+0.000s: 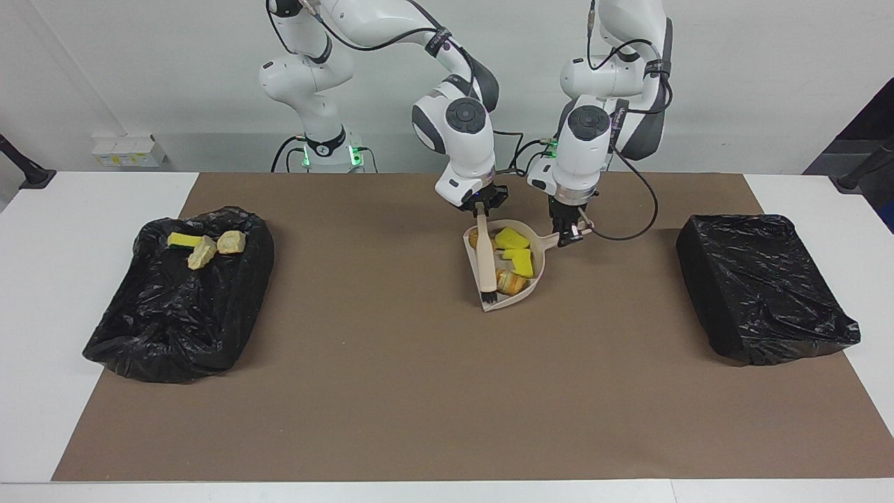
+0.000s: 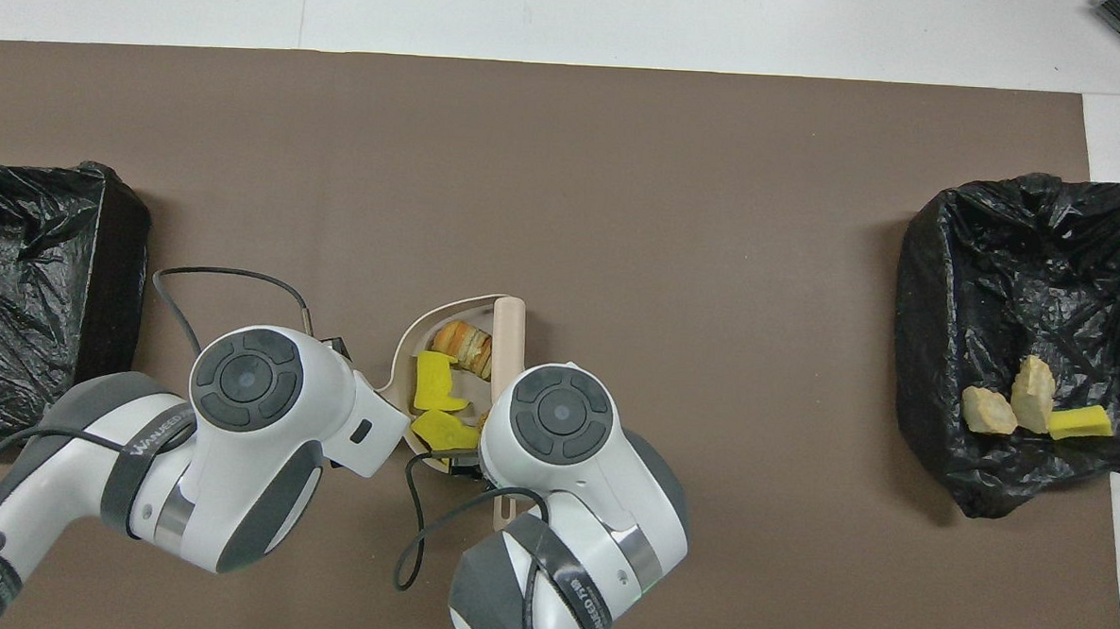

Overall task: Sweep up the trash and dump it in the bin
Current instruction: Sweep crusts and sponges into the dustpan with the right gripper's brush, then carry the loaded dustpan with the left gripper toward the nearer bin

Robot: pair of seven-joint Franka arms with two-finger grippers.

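- Right hand (image 1: pixel 483 208): clenched on the handle of the brush (image 1: pixel 484 262), over the end of the dustpan (image 1: pixel 538 276) nearer the robots. The brush lies lengthwise along the pan's open mouth, bristles at the end farther from the robots.
- Left hand (image 1: pixel 569 234): clenched on the dustpan's handle. The pan appears to rest on the brown mat (image 1: pixel 419 391) covering the tabletop.
- Trash in the pan: two yellow sponge scraps (image 1: pixel 515 250), a crusty chunk (image 1: pixel 512 282) by the bristles, and a brown lump (image 1: pixel 474 239) at the mouth, partly hidden by the brush handle.
- Trash already binned: three pieces (image 1: pixel 204 246) lie in the open bin (image 1: pixel 174 300) toward the right arm's end of the tabletop.
- The bag-covered block (image 1: pixel 761 283) at the left arm's end shows no trash on it.
- Assessment: the sweep looks near complete; dumping is not yet done.
- Recommendation: press the brown lump fully past the pan's lip, keeping the pan flat against the mat, then tip the mouth upward before lifting. A level or forward-tilted carry risks spillage.
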